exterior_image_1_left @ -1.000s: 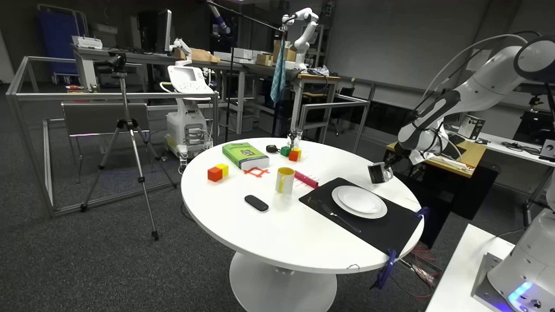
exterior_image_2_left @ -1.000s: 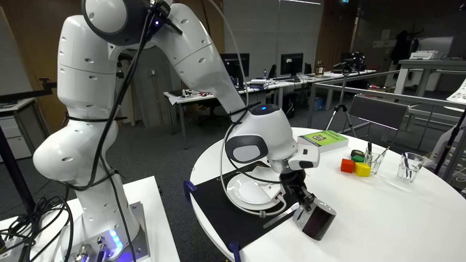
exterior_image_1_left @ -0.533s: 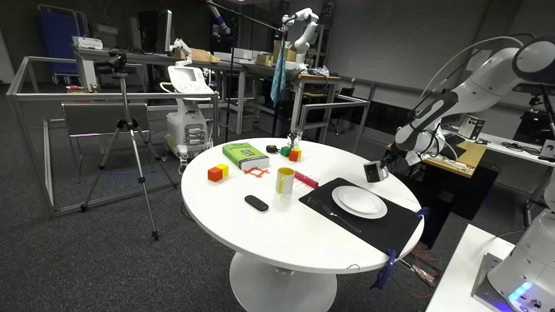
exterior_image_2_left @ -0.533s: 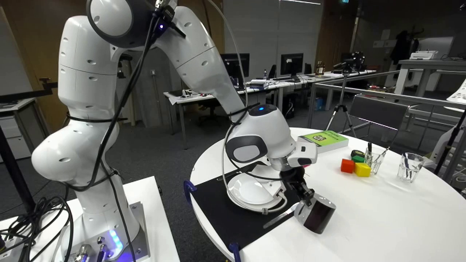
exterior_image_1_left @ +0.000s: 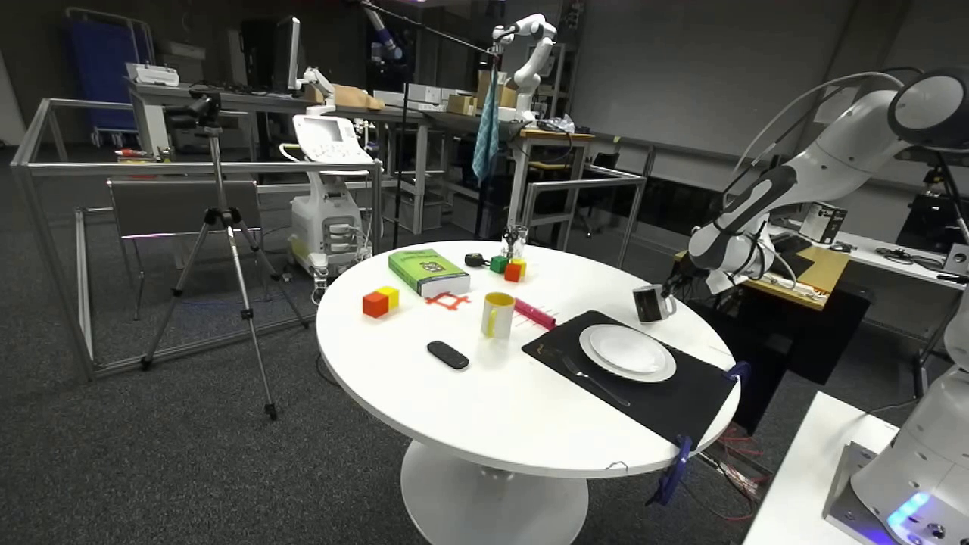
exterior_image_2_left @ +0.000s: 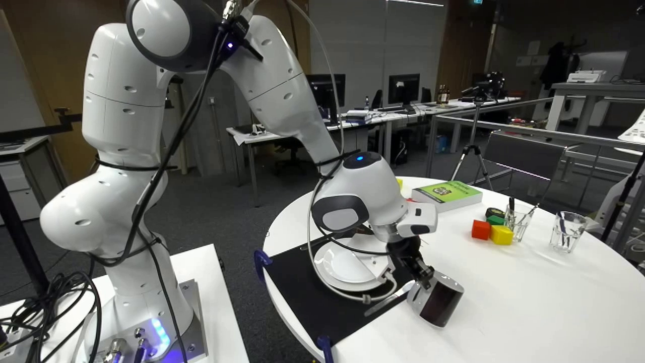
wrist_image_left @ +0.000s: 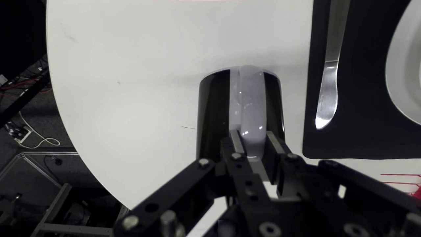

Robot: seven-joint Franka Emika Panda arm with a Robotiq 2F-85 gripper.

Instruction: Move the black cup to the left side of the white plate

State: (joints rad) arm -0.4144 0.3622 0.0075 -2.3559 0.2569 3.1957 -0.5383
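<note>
The black cup [exterior_image_1_left: 649, 304], with a pale stripe and handle, leans at a tilt beyond the placemat in both exterior views. My gripper [wrist_image_left: 253, 140] is shut on its pale handle, one finger pad on each side. In an exterior view the black cup [exterior_image_2_left: 442, 306] hangs low by the mat's edge; whether its base touches the table I cannot tell. The white plate [exterior_image_1_left: 658, 371], a smaller one stacked on it, lies on the black mat. Part of the white plate [wrist_image_left: 396, 75] shows at the right edge of the wrist view, and my arm partly covers it in an exterior view.
A knife [wrist_image_left: 327, 98] lies on the mat between cup and plate; a fork [exterior_image_1_left: 594, 382] is on the plate's far side. Elsewhere stand a yellow-lined cup [exterior_image_1_left: 497, 316], a green book [exterior_image_1_left: 429, 271], coloured cubes [exterior_image_2_left: 491, 232] and glasses [exterior_image_2_left: 567, 233]. Blue clamps [exterior_image_1_left: 674, 469] grip the table edge.
The cup and gripper have shifted a little, leftward in an exterior view, with a slight rise and then a slight drop. The grip on the handle looks the same.
</note>
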